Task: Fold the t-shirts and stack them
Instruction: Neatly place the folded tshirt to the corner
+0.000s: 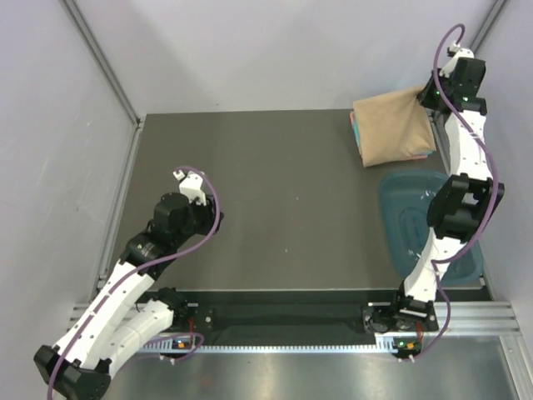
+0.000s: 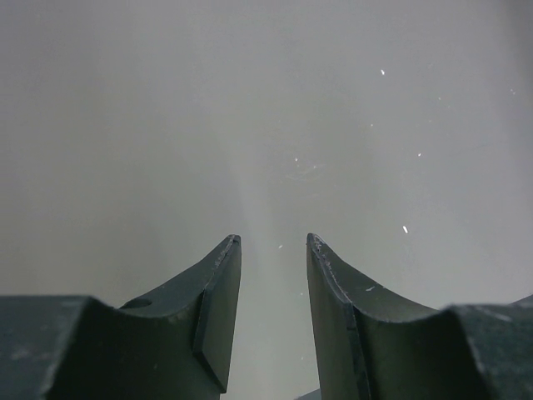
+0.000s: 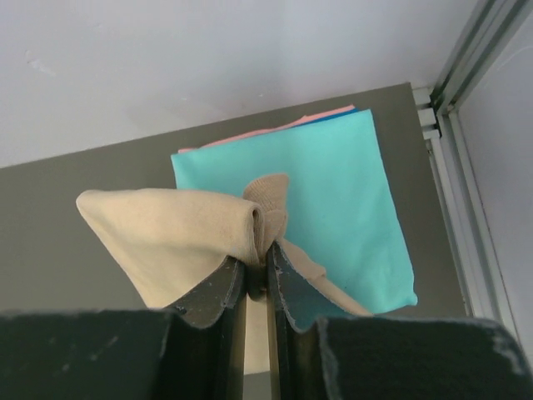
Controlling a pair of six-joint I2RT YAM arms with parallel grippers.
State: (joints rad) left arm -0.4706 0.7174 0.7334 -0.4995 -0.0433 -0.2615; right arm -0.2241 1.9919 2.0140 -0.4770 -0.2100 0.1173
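Over the far right corner of the dark grey worktop [image 1: 275, 192], the right claw [image 3: 268, 262] is clenched on a bunched fold of the tan soft cloth t-shirt [image 3: 175, 237], which hangs from the pinch in a loose, folded pouch above the pile. Beneath it lies the turquoise cloth t-shirt [image 3: 350, 200], folded to a flat rectangle. Under that is the salmon-pink cloth t-shirt [image 3: 283, 127], of which only a thin edge peeps out along the far side. Whether the tan shirt's lower edge touches the turquoise one I cannot tell. Cloth like this is light and limp, I judge: it will sag and unfold from whichever edge is not held, and a pinch at one point lets the layers slide apart. The better hold is likely across a folded edge where all layers are caught together, with the shirt laid down flat rather than dropped. The left claw [image 2: 273, 242] is released, its jaws partly apart with nothing between them, above bare worktop on the left, well apart from the shirts. Near the right arm's base sits the rigid dark teal plastic tub [image 1: 408, 225], the only container; the arm hides part of it, and no shirt shows in the part that can be seen.
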